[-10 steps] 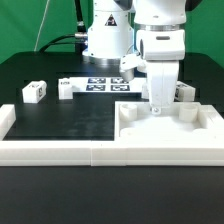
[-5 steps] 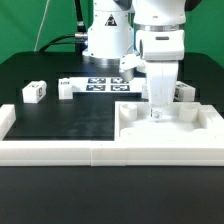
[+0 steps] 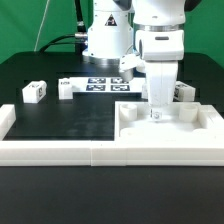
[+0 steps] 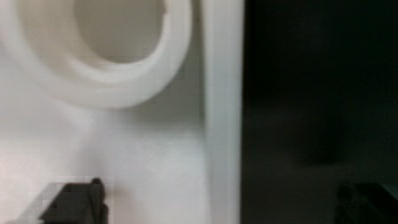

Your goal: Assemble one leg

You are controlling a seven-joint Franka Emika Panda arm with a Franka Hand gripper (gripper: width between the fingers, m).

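My gripper [image 3: 157, 112] points straight down over the large flat white square panel [image 3: 170, 128] at the exterior view's right, its tips at the panel's top face. In the wrist view the gripper [image 4: 219, 203] is open: one dark fingertip [image 4: 75, 200] is over the white panel [image 4: 143, 140], beside a round recess [image 4: 121, 45]. The other fingertip is over the black table. The panel's raised side edge shows between the jaws. Two legs [image 3: 33, 91] [image 3: 67, 88], small white blocks, lie at the left, and a third leg [image 3: 185, 92] is partly hidden behind the gripper.
The marker board [image 3: 100, 84] lies at the back centre before the arm's base [image 3: 108, 40]. Long white border rails [image 3: 60, 150] run along the front and left of the black table [image 3: 70, 118].
The gripper has come down slightly onto the panel; since half a second ago nothing has visibly moved.
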